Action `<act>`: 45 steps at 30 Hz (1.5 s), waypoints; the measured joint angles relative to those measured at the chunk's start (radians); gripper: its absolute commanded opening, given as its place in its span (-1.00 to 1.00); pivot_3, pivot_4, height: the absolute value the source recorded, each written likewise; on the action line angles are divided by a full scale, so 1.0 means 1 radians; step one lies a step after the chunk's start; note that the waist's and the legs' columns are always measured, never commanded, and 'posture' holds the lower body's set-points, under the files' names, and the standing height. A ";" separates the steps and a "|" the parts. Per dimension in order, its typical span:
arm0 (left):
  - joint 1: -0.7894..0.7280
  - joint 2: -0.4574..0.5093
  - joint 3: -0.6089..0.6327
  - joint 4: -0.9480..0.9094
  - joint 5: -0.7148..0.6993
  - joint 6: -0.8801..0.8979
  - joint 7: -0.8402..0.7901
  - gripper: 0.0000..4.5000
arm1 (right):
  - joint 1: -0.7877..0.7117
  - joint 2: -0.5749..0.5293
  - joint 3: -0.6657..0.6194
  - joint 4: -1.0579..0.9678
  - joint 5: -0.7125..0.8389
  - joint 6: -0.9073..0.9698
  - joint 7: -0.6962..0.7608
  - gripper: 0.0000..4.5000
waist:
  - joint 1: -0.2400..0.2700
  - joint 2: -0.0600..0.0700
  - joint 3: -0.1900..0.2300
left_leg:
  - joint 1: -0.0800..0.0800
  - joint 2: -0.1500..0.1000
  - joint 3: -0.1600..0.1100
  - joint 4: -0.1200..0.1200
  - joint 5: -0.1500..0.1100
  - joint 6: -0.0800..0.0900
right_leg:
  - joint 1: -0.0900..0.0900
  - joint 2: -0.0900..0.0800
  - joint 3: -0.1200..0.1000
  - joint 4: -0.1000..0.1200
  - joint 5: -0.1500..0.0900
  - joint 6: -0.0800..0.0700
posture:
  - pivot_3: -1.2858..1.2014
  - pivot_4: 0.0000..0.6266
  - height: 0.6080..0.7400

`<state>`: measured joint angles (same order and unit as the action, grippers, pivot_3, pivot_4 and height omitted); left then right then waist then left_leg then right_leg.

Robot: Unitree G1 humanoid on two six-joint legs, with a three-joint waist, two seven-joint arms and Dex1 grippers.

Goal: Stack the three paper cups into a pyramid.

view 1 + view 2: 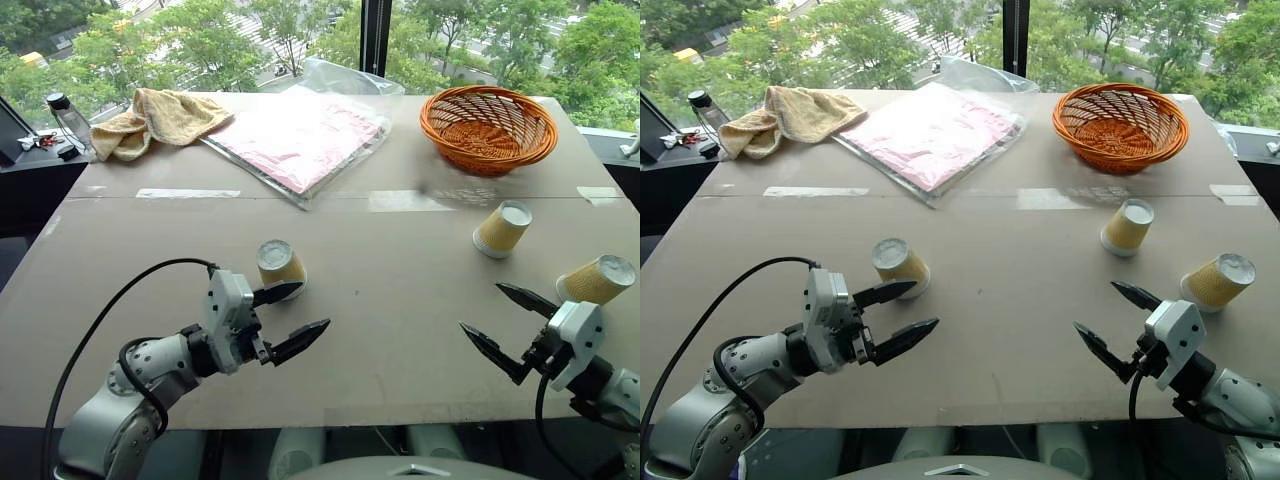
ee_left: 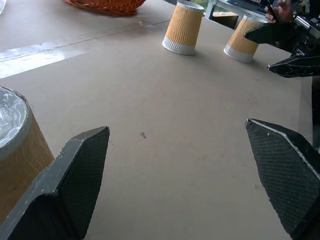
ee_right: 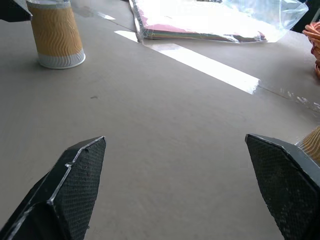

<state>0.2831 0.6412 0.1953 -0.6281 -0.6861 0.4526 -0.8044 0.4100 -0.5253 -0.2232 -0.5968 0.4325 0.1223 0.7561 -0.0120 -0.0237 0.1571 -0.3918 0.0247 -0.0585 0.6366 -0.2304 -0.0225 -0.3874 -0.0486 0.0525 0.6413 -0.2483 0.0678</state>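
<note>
On cardboard table (image 1: pixel 350 330), ribbed tapered paper cups (image 1: pixel 502 229)

Three small tapered paper cups (image 1: pixel 282 266) (image 1: pixel 502 229) (image 1: pixel 597 280) were yellow-tan with wavy ribbing, round woven basket (image 1: pixel 488 128) was orange, crumpled cloth towel (image 1: pixel 160 120) was tan

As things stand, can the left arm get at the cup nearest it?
Probably yes. The left gripper is open, and the nearest paper cup stands upside down just beside its far finger, with bare table around it and nothing between them.

Upper-floor test room, cardboard-covered table (image 1: pixel 400 300), big window (image 1: pixel 300 30) over treetops
</note>
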 measured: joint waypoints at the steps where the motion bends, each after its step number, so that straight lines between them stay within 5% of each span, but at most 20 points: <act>1: 0.003 -0.001 0.002 0.000 -0.005 0.000 0.000 1.00 | -0.009 0.000 0.008 -0.002 0.006 0.003 0.001 0.96 | 0.000 0.000 0.000 | 0.000 0.000 0.000 0.000 0.000 0.000 | 0.000 0.000 0.000 0.000 -0.001 0.001 | 0.03 -0.52 1.00; 11: 0.191 -0.081 0.133 0.004 -0.006 -0.054 0.042 1.00 | -0.074 -0.081 0.055 -0.069 0.106 0.020 0.110 0.96 | 0.005 -0.001 0.000 | -0.001 0.000 -0.001 0.000 0.000 0.000 | 0.000 0.000 -0.001 0.000 -0.001 0.002 | 0.03 -0.52 1.00; 20: 0.062 -0.057 0.200 0.180 0.000 -0.072 0.041 1.00 | -0.055 -0.085 0.077 -0.095 0.101 0.015 0.117 0.96 | 0.003 -0.002 -0.001 | 0.000 0.000 -0.001 0.000 0.000 0.000 | 0.000 0.000 -0.001 0.000 -0.001 0.001 | 0.03 -0.52 1.00; 35: -0.203 -0.049 0.036 0.399 0.144 -0.187 -0.056 1.00 | -0.023 -0.050 0.091 -0.108 0.049 -0.019 0.057 0.96 | 0.002 -0.002 0.000 | -0.001 -0.001 -0.001 0.000 0.000 0.000 | 0.000 0.000 -0.001 0.000 0.001 -0.001 | 0.03 -0.52 1.00; 38: -0.249 -0.067 0.015 0.450 0.154 -0.202 -0.068 0.65 | -0.017 -0.046 0.092 -0.130 0.042 -0.015 0.033 1.00 | 0.000 -0.002 0.000 | -0.001 0.000 -0.001 0.000 0.000 0.000 | 0.000 0.000 -0.001 0.000 0.001 -0.001 | 0.03 -0.52 1.00; 41: -0.311 -0.078 -0.005 0.508 0.161 -0.223 -0.091 0.01 | -0.009 -0.045 0.092 -0.152 0.038 -0.011 0.007 1.00 | 0.001 -0.002 -0.001 | 0.000 -0.001 -0.001 0.000 0.000 0.000 | 0.000 0.000 -0.001 0.000 0.001 -0.001 | 0.03 -0.52 1.00; 45: -0.355 -0.079 -0.024 0.553 0.173 -0.243 -0.125 -0.13 | 0.018 -0.044 0.091 -0.175 0.033 -0.003 -0.023 1.00 | 0.001 -0.002 0.000 | -0.001 -0.001 -0.001 0.000 0.000 0.000 | 0.000 0.000 -0.001 0.000 0.001 -0.001 | 0.03 -0.52 1.00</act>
<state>-0.0721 0.5618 0.1718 -0.0753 -0.5126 0.2101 -0.9290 0.4282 -0.5689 -0.1318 -0.7714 0.4660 0.1188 0.7327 -0.0105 -0.0258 0.1566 -0.3924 0.0242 -0.0597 0.6368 -0.2304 -0.0224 -0.3872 -0.0483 0.0512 0.6415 -0.2473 0.0665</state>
